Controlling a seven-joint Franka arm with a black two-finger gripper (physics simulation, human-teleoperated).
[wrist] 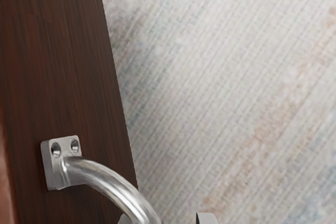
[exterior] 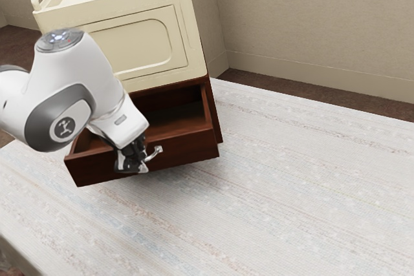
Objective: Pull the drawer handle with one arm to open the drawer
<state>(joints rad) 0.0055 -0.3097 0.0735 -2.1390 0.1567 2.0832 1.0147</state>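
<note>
Metal handle (exterior: 157,151) at exterior view's 2 o'clock from spread jaws, likely stiff, slick (grip mid-bow); drawer (exterior: 187,147) probably heavyish.

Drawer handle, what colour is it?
The drawer handle is shiny silver, and it shows best in the wrist view.

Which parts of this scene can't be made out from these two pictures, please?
- Wrist view: the far end of the silver handle, cut off by the lower edge.
- Exterior view: the rest of the handle, behind the black gripper; whether it is gripped is too small and dark to tell.
- Exterior view: part of the drawer's inside, behind the arm.
- Exterior view: the arm's base, beyond the left edge.
</note>
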